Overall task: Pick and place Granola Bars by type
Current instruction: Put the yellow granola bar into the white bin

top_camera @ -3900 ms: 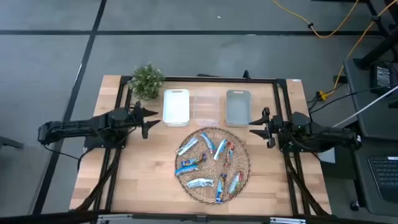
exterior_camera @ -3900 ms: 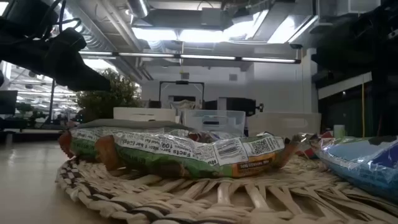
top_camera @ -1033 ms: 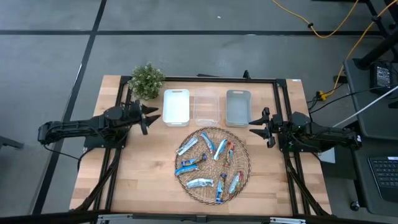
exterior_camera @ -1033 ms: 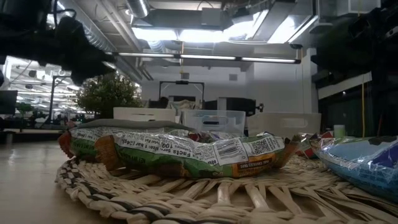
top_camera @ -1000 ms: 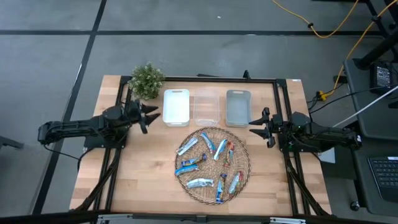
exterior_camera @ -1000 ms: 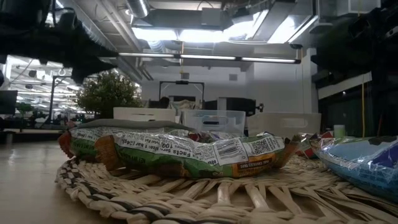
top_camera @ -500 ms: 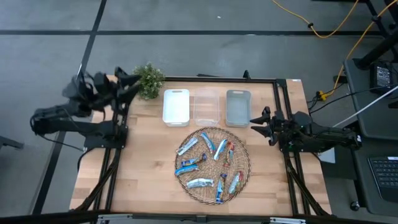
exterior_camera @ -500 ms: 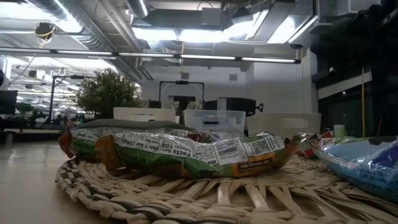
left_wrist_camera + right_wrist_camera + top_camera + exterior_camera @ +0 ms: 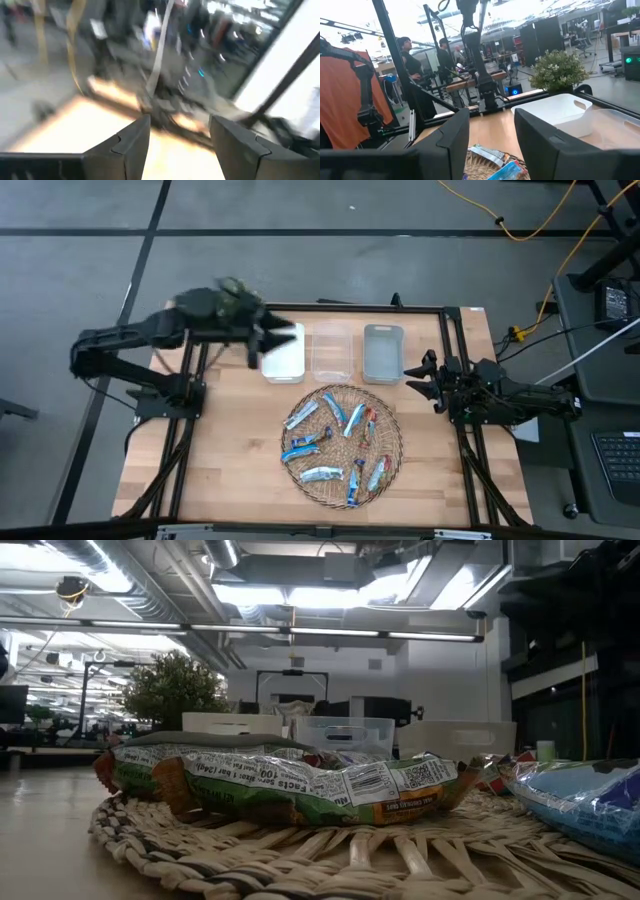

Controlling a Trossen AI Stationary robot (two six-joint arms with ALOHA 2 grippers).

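Hovering over the far left of the table, the left gripper sits above the far left part of the white bin, its two fingers spread apart with nothing between them. The right gripper waits near the table's right side, just right of the grey bin, its fingers also parted and empty. Between the white and grey bins stands a clear bin. All the Granola Bars lie scattered in the round wicker tray at the table's middle, mostly blue and silver wrappers. A small potted plant stands at the far left corner. Three people stand in the room beyond the table.
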